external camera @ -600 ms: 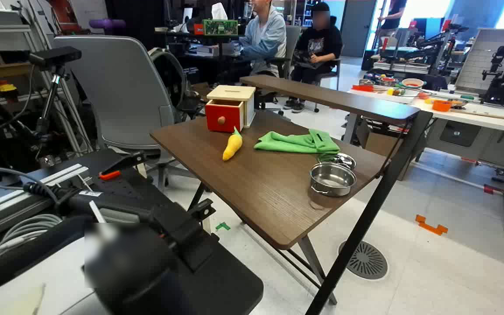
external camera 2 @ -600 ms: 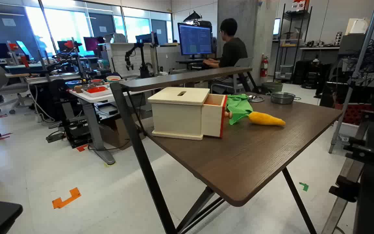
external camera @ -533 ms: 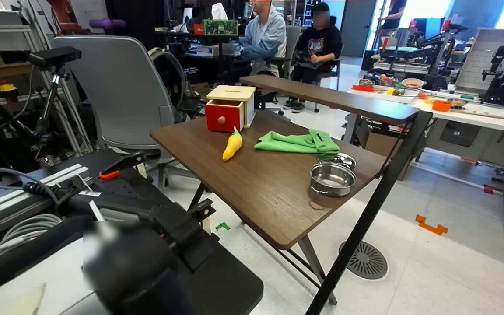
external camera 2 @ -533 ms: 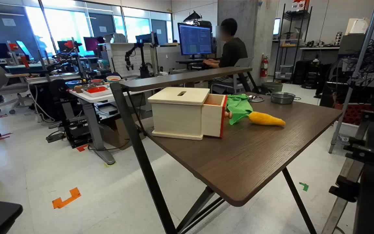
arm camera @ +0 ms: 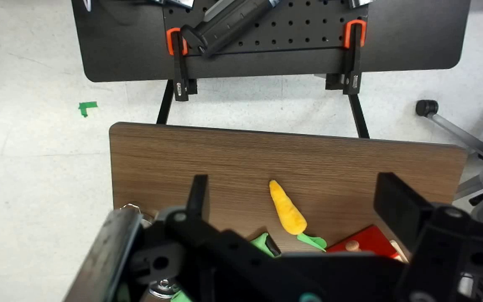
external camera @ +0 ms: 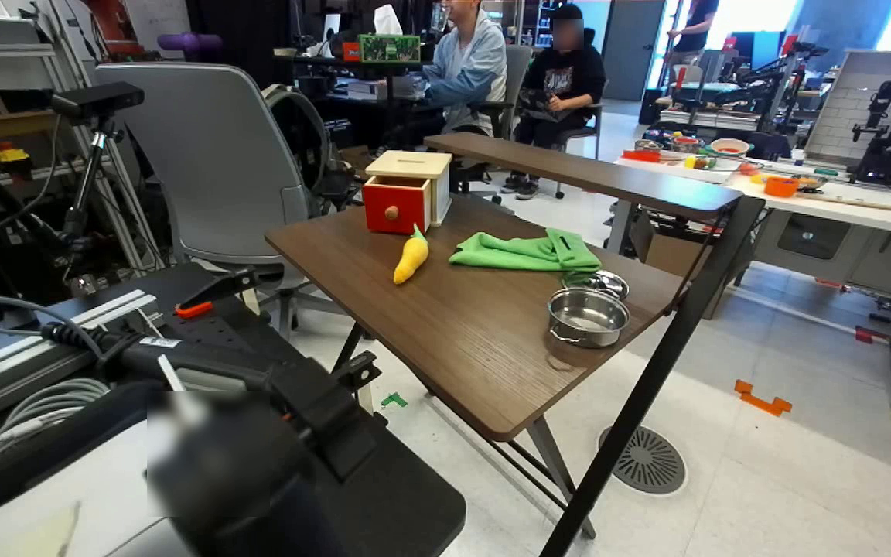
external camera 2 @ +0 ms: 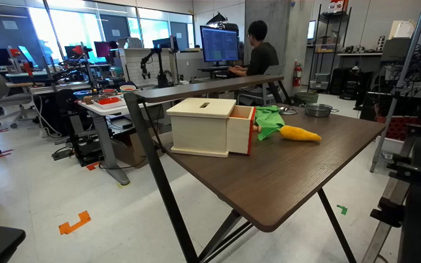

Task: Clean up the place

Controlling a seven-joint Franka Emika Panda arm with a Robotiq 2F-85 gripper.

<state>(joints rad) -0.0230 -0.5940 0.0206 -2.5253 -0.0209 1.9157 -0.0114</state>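
Gaping wide, hand (arm camera: 294,180) holds nothing. Dark wood-grain tabletop (external camera 2: 276,175) spreads beneath pale slot-topped wooden box (external camera 2: 199,133), red-fronted drawer (external camera: 397,199) jutting partway. Just beside box: tapered fuzzy yellow carrot (external camera: 412,259). Near box: rumpled green cloth (external camera: 523,253). Well apart from box: round shiny metal pot (external camera: 586,334).

Fingers (arm camera: 398,209), one pair, matt black, blocky, straight-edged; bolts (arm camera: 180,217), round and grey, one to each side; frame (arm camera: 243,266), black, with small round dents; plate (arm camera: 145,260), dark grey, pierced by a round hole; bar (arm camera: 105,256), silvery grey, streaked, slightly blurred, at the left of the wrist view; disc (arm camera: 310,297), teal, cut by the lower edge; small silvery piece (arm camera: 466,285) among black parts at the right.
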